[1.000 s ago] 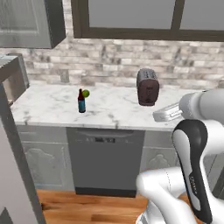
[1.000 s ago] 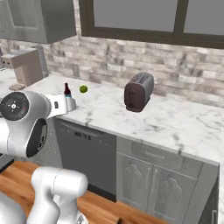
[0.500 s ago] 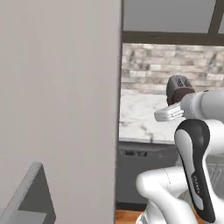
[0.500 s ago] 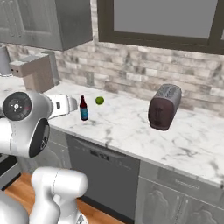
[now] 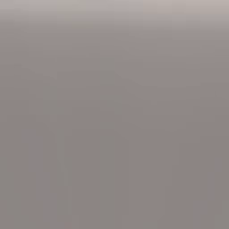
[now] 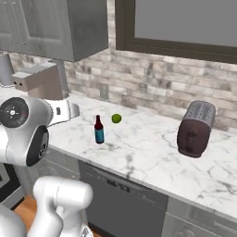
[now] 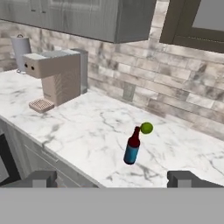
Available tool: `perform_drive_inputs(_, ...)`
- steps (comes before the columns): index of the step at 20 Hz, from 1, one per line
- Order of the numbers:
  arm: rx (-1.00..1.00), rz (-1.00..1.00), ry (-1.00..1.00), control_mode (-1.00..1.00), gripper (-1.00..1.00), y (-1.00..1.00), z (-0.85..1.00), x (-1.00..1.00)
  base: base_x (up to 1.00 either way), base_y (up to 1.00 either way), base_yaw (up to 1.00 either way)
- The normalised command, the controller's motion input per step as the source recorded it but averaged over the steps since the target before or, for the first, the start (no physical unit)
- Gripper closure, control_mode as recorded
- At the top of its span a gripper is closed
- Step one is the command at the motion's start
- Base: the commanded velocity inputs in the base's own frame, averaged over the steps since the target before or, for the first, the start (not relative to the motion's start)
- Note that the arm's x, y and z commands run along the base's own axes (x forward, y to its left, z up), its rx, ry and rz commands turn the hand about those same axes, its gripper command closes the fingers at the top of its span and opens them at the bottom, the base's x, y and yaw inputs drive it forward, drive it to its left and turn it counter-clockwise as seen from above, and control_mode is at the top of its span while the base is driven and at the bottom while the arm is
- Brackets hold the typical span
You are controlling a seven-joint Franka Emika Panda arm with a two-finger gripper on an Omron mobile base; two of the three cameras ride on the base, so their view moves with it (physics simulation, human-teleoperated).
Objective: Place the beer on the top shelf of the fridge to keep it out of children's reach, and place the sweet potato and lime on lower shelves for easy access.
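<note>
The beer [image 7: 132,151] stands upright on the marble surface [image 7: 83,131], a little right of centre in the hand view and left of centre in the right base view. It looks like glass: rigid, smooth, likely slippery and breakable, and with its narrow base and long thin neck it would tip easily if nudged. The blue-labelled body is the better place to take hold, squarely from the side; the neck is too thin for a steady grip.

The lime [image 7: 146,127] lies just behind the bottle's top in the hand view, apart from it in the right base view. Round and firm, it would probably roll if brushed.

The gripper [image 7: 114,179] hangs well short of both, its fingers [image 7: 41,179] spread wide and holding nothing.

Farther off, a coffee machine [image 7: 56,76] sits at upper left, and a toaster [image 6: 196,128] at the right of the right base view.
</note>
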Motion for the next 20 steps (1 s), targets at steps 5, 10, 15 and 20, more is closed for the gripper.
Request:
perform_drive_inputs(5,0.00,0.00,0.00,1.00,-1.00,0.00,0.00,0.00,0.44,-0.01,0.00)
perform_drive_inputs(10,0.00,0.00,0.00,1.00,-1.00,0.00,0.00,0.00,0.25,0.00,0.00)
perform_drive_inputs(15,0.00,0.00,0.00,-1.00,-1.00,-0.02,-0.30,0.26,0.03,0.00,0.00)
perform_drive_inputs(20,0.00,0.00,0.00,-1.00,-1.00,-0.17,-0.47,0.49,0.00,0.00,0.00)
